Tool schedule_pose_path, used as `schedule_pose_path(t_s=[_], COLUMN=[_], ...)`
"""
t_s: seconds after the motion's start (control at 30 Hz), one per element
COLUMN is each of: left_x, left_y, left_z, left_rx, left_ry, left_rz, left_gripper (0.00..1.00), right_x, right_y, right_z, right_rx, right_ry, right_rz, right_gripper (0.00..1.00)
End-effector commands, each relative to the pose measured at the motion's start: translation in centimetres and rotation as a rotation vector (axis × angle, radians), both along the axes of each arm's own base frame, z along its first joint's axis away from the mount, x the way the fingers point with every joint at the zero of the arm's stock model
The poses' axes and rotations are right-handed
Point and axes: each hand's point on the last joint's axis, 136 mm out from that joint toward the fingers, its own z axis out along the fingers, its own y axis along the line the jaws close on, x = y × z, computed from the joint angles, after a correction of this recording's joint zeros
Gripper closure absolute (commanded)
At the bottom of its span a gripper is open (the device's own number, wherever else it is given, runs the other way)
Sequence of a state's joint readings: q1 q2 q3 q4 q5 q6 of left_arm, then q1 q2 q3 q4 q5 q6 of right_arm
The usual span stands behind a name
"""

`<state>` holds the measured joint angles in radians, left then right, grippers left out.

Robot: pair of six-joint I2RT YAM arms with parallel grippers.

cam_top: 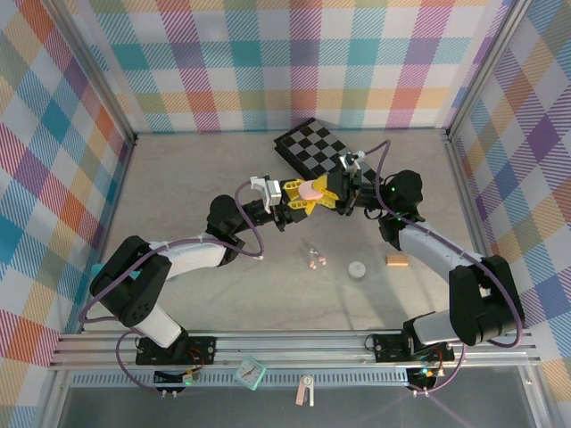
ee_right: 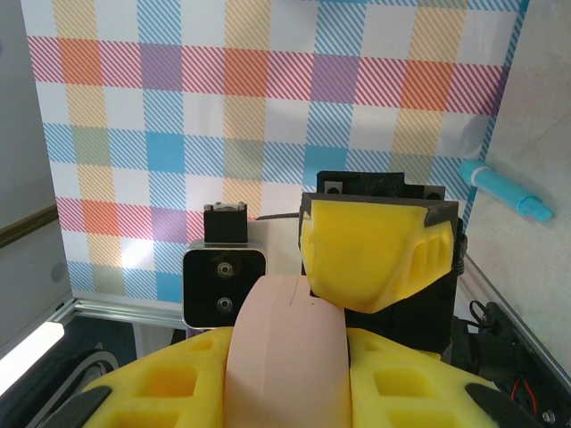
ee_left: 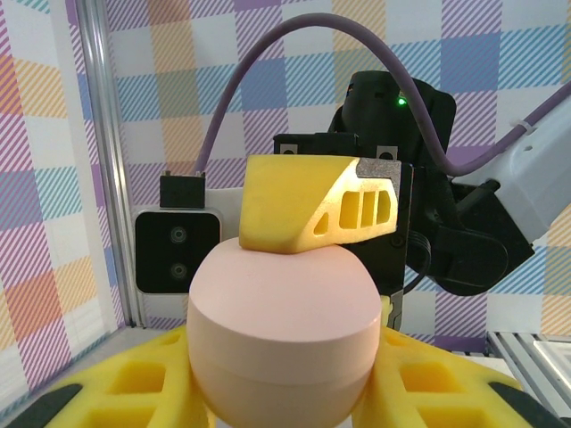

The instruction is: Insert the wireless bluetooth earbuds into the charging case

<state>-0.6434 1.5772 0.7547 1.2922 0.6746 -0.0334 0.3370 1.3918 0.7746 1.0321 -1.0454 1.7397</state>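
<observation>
The charging case (cam_top: 312, 189) is a pink, pebble-like oval, closed and held in the air above the table's middle. Both grippers grip it from opposite sides. My left gripper (cam_top: 297, 198) comes from the left. In the left wrist view its yellow fingers (ee_left: 442, 388) press both flanks of the case (ee_left: 281, 312). My right gripper (cam_top: 334, 192) is shut on the same case (ee_right: 285, 357), edge-on between its fingers (ee_right: 401, 392). The earbuds (cam_top: 315, 259), tiny pink and white pieces, lie on the table below, clear of both grippers.
A black checkered board (cam_top: 317, 147) lies at the back. A small white round piece (cam_top: 357, 269) and a tan rectangular block rest to the right of the earbuds. Plaid walls enclose the table on three sides.
</observation>
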Motion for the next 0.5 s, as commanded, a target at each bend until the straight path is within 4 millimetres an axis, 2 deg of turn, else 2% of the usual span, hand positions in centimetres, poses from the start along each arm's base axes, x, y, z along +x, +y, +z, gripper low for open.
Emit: schedule_pose_path(t_s=[0.0, 0.13, 0.47], left_x=[-1.99, -2.18, -2.54], left_y=[-0.30, -0.26, -0.39], left_z=[2.16, 2.25, 2.25], left_rx=[-0.031, -0.031, -0.026], left_ry=[-0.104, -0.109, -0.114], left_rz=[-0.079, -0.085, -0.106], left_gripper=[0.64, 0.62, 0.80], right_x=[-0.02, -0.04, 0.00], right_y=[0.25, 0.28, 0.35], right_z=[-0.31, -0.44, -0.85], right_rx=[0.004, 0.000, -0.015], right_ry=[-0.016, -0.013, 0.002], right_rz=[-0.011, -0.012, -0.014], right_gripper=[1.00, 1.00, 1.00])
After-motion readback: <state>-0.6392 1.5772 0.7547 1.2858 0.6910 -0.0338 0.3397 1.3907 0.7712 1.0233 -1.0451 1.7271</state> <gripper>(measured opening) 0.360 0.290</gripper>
